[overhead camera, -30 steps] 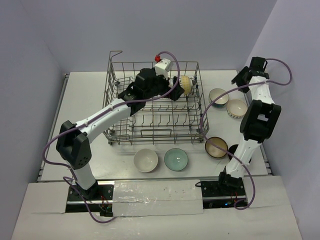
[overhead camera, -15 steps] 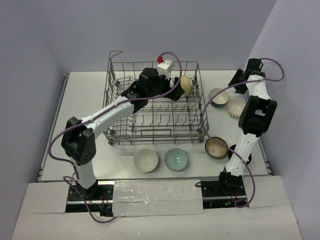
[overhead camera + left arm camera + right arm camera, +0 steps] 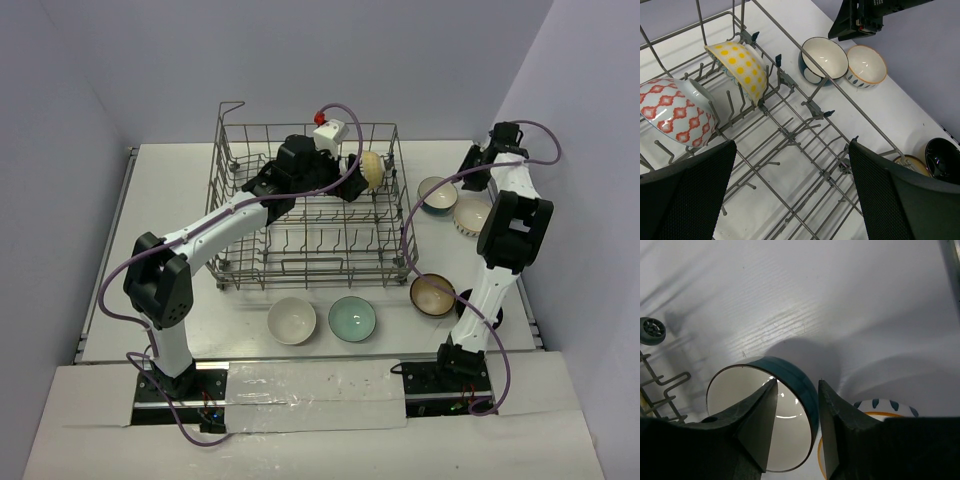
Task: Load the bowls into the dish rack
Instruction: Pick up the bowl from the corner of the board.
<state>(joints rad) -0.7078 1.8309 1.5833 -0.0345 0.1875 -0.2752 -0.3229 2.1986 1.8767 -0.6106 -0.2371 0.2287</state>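
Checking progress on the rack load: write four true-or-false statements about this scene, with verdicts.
1. Two bowls, the red-patterned bowl and the yellow-dotted bowl, sit in the dish rack. True.
2. The left hand grips a bowl. False: it is open and empty over the rack.
3. The right hand is nearing the blue bowl at its rim, no finger inside yet. True.
4. The pale green bowl is racked. False: it sits on the table, in front of the rack.

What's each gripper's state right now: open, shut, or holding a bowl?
Left gripper: open wide, holding nothing.
Right gripper: part open and empty, nearing the teal bowl rim but not yet around it.
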